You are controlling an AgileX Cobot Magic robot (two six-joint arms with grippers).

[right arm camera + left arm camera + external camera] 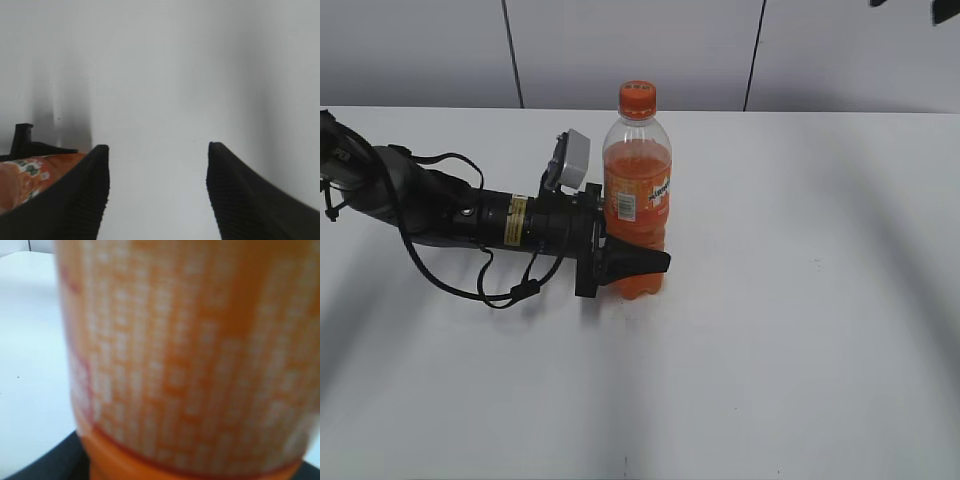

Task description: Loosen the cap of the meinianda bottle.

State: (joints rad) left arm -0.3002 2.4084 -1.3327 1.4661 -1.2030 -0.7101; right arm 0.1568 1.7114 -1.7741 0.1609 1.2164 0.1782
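Exterior view: left gripper (638, 262) clamps upright meinianda bottle (637, 190).

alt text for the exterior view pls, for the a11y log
The left gripper clamps the lower body of an upright meinianda bottle of orange soda standing on a white table, its black arm reaching in low from the left. The orange cap sits on the bottle with nothing touching it, and the right gripper is just visible at the top right edge of this view.
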